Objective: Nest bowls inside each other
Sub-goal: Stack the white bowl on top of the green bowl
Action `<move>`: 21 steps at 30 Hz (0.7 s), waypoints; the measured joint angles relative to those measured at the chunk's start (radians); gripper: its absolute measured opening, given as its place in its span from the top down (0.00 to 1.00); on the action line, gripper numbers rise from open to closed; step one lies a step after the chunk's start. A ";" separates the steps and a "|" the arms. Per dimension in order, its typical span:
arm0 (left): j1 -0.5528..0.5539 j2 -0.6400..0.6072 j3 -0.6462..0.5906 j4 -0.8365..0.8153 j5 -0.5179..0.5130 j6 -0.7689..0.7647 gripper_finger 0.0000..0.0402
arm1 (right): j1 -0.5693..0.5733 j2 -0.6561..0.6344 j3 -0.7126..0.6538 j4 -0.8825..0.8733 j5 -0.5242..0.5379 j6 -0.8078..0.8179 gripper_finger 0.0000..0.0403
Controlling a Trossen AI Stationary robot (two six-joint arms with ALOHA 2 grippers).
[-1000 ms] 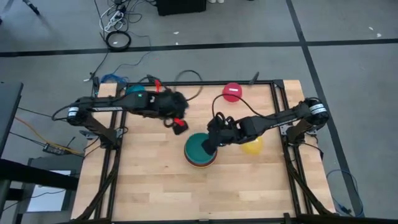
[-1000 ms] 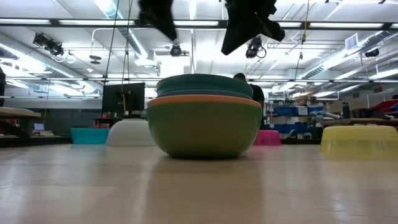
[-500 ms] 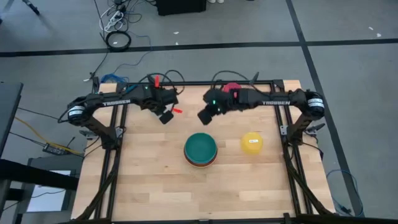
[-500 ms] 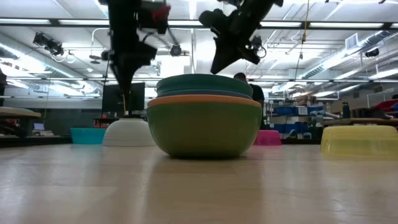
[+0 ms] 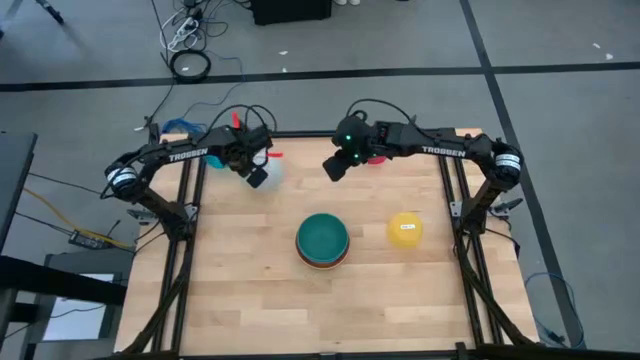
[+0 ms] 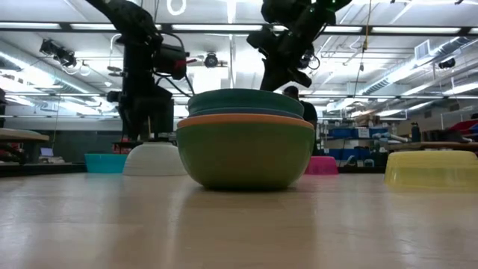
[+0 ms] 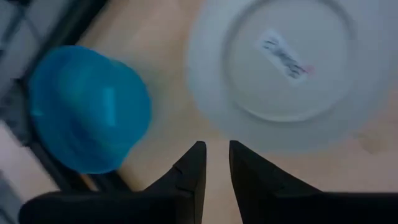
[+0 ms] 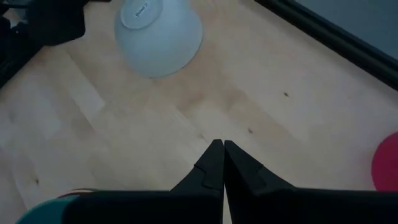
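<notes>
A nested stack of bowls (image 5: 322,240) stands upright at the table's middle, teal on top, with orange and green showing below it (image 6: 246,142). A white bowl (image 5: 272,170) lies upside down on its rim at the far left, and a blue bowl (image 7: 87,109) lies beside it the same way. My left gripper (image 7: 216,148) hangs just above the table beside the white bowl, pointing down, narrowly open and empty. My right gripper (image 5: 333,170) hangs high over the far middle, shut and empty. Also rim down are a yellow bowl (image 5: 405,230) and a red bowl (image 5: 377,153).
The table's dark frame rails (image 5: 190,210) run along its left, right and far edges. Bare wood lies between the white bowl and the stack, and across the near half of the table (image 5: 320,310). Cables hang off the far left corner.
My left gripper has swung toward the far left and sunk down beside the white bowl. My right gripper has drawn away from above the stack toward the far edge, staying high. No bowl has moved.
</notes>
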State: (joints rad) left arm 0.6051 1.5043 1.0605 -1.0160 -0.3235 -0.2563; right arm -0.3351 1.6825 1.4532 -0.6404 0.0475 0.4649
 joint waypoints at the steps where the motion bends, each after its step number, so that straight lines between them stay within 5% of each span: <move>1: 0.010 0.000 0.000 0.003 -0.011 0.005 0.81 | -0.003 0.000 0.000 0.003 0.000 -0.003 1.00; 13: 0.156 0.140 -0.018 0.143 0.043 0.133 0.81 | -0.026 0.000 0.000 0.004 -0.017 -0.015 1.00; 21: 0.137 0.193 -0.015 0.312 0.313 0.160 0.81 | -0.054 0.000 0.000 -0.095 -0.053 0.006 1.00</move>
State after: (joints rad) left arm 0.7424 1.6978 1.0453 -0.7042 -0.0103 -0.0967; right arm -0.3895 1.6829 1.4532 -0.7356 -0.0051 0.4709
